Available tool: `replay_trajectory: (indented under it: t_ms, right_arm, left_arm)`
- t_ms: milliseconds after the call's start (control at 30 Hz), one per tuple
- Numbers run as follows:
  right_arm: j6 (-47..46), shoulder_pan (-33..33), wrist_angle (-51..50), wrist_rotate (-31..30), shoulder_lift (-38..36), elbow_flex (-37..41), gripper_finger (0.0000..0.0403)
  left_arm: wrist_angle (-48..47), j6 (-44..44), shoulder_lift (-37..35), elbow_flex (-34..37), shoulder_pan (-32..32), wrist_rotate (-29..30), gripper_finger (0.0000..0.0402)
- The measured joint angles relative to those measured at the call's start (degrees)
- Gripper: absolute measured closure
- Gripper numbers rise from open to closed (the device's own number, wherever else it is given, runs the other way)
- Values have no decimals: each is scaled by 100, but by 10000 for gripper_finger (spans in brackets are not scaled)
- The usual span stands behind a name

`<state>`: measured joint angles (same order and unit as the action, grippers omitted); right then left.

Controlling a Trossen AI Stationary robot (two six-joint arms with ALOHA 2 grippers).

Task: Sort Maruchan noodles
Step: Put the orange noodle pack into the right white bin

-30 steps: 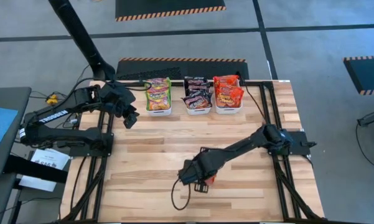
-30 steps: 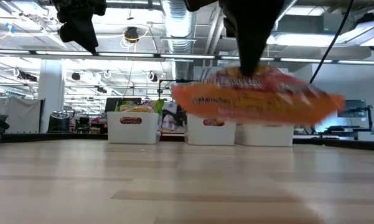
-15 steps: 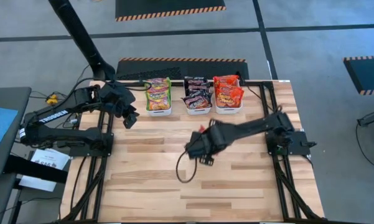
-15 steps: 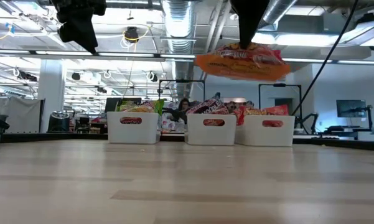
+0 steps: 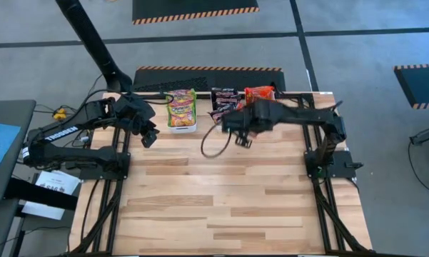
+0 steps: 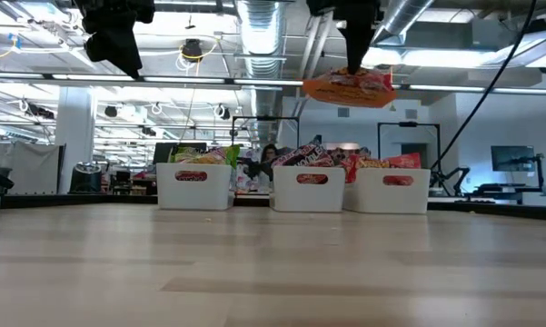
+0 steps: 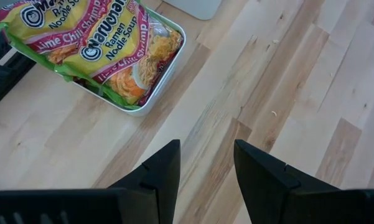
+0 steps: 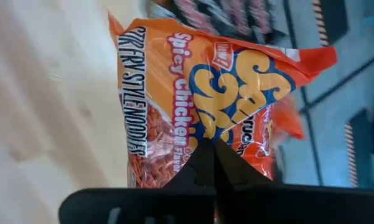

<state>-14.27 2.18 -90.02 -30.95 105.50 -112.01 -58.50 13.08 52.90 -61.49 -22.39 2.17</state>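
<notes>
Your right gripper (image 8: 213,163) is clamped on an orange packet (image 8: 199,93) reading "Spicy Chicken Flavor" and "Stir Fry Style Noodles". In the low view it hangs high above the white tubs (image 6: 307,188), long axis roughly level. Your left gripper (image 7: 205,171) waits with fingers parted and empty beside the green packets (image 7: 106,43), labelled "Lime Chili Shrimp" and "Ramen Noodle Soup".

We look straight down on the whole table (image 5: 221,193) from overhead, level across its top toward three white tubs (image 6: 306,189) from the near edge, and closely past each wrist's fingers, with all views sharing those tubs at the table's far side.
</notes>
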Motion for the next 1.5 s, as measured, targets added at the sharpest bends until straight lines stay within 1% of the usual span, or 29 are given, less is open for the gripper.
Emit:
replay_trajectory:
  t_ms: [233,333,467,633,867,933,1167,1367,1500]
  right_arm:
    - [738,914,-11,-68,-54,-9,400]
    - [1074,1244,31,-67,-35,117,400]
    - [1403,1646,12,-75,-60,651,400]
    - [1869,1996,418,-92,-251,1478,400]
    - [2446,2239,972,-17,-433,2175,400]
    - [2592,2292,1105,86,-433,2230,400]
    - [3175,2408,1588,114,-440,2503,400]
    - [3241,2551,1762,209,-409,2612,391]
    - [3282,2614,2026,253,-409,2610,377]
  left_arm:
    - [0,0,0,0,2,7,267]
    - [2,-2,0,0,0,83,267]
    - [2,-4,0,0,1,226,267]
    - [4,-5,0,0,2,377,267]
    - [7,-2,0,0,1,669,267]
    - [7,-2,0,0,2,747,267]
    - [9,7,-1,0,1,798,267]
    - [9,7,0,0,0,798,267]
    - [9,-37,0,0,2,796,267]
